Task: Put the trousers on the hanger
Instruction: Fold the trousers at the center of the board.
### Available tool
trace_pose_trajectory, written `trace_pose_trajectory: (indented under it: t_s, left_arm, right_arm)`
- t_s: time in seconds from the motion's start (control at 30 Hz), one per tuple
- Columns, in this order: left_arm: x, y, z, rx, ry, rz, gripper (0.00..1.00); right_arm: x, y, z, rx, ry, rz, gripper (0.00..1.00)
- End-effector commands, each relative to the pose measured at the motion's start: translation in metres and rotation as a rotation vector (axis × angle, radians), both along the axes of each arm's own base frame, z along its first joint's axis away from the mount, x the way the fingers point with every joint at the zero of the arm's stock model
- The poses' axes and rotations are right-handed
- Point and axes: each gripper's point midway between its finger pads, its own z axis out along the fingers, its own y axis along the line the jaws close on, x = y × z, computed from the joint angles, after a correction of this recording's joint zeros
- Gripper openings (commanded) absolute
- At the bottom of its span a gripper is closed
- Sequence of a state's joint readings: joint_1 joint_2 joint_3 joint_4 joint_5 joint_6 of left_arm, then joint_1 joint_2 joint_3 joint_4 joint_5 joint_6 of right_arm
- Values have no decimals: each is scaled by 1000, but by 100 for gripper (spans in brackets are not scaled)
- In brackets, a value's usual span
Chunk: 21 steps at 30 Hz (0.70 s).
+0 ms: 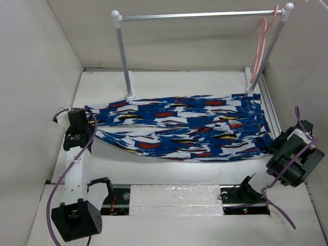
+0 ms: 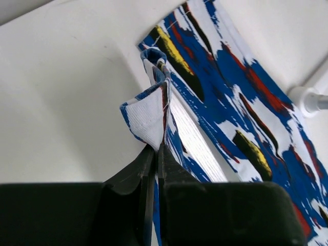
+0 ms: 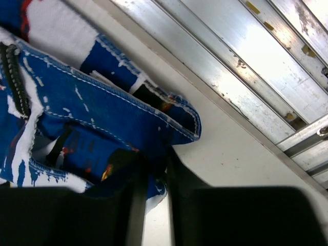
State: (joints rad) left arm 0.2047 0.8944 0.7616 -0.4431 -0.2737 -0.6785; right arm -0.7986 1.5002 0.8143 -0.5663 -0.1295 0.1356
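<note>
The blue printed trousers (image 1: 184, 128) lie spread across the table's middle, waistband to the right. My left gripper (image 1: 86, 117) is shut on the leg hem at the left end; the left wrist view shows the pinched hem (image 2: 148, 115) rising from the closed jaws of that gripper (image 2: 156, 154). My right gripper (image 1: 272, 145) is shut on the waistband corner at the right end; the right wrist view shows that corner (image 3: 128, 123) between its jaws (image 3: 156, 171). The pink hanger (image 1: 262, 48) hangs from the rail at the back right.
A silver rail (image 1: 200, 16) on two white posts (image 1: 124, 56) spans the back. An aluminium track (image 1: 271, 115) runs along the right side, also in the right wrist view (image 3: 246, 66). White walls enclose left, back and right. A taped strip (image 1: 174, 197) lies between the arm bases.
</note>
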Motion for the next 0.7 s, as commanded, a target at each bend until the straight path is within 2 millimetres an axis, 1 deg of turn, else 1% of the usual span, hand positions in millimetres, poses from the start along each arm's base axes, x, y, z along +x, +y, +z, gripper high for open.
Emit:
trace_pose_trajectory:
  t_s: [0.0,0.07,0.1,0.13,0.17,0.2,0.23,0.27,0.3,0.33,0.37,0.4,0.43,0.47,0.5,0.53,0.57,0.6,0.63,0.67]
  left_arm:
    - [4,19,0,53,-18,88,0]
    - [4,26,3,80,-8,121,0]
    - [4,29,6,91,-11,130,0]
    - [9,32,13,102,-23,137,0]
    - [14,37,21,118,-31,153,0]
    - [16,37,27,120,-45,154,0]
    - [22,39,25,120,-33,162,0]
    - [25,42,26,124,-30,172,0]
    - [31,44,36,128,-50,180,0]
    - [36,46,32,130,-32,186,0]
    - [38,49,33,136,-29,198,0]
    - [45,52,44,143,-50,206,0]
    - [50,53,39,142,-32,208,0]
    - [54,54,41,143,-31,207,0]
    - [61,56,48,147,-50,209,0]
    - [68,57,42,148,-33,203,0]
    - [73,58,40,147,-30,201,0]
    - [80,60,43,149,-34,198,0]
    - [89,61,30,142,7,191,0]
    - [95,62,27,142,24,184,0]
  right_arm:
    - [7,-15,14,-88,-33,18,17]
    - [8,-22,28,-128,-40,20,6]
    - [19,-27,42,-160,-64,45,5]
    - [24,-19,51,-177,-44,86,4]
    - [46,-21,76,-237,-76,131,2]
    - [46,-21,76,-237,-77,131,2]
    - [59,-15,85,-258,-92,168,1]
    - [69,-14,94,-270,-117,172,1]
    - [86,-19,114,-304,-167,180,1]
    - [100,-12,118,-290,-192,211,0]
    - [111,-11,125,-292,-211,225,0]
    - [128,-15,147,-319,-250,237,0]
    - [142,-7,154,-325,-263,273,0]
    - [156,-7,150,-318,-251,295,0]
    - [163,-5,151,-314,-240,311,0]
    - [181,-8,170,-344,-279,320,0]
    - [196,-5,159,-329,-263,344,0]
    - [204,-8,160,-326,-268,347,0]
    - [222,-9,174,-339,-309,361,0]
    - [230,-10,174,-334,-318,367,0]
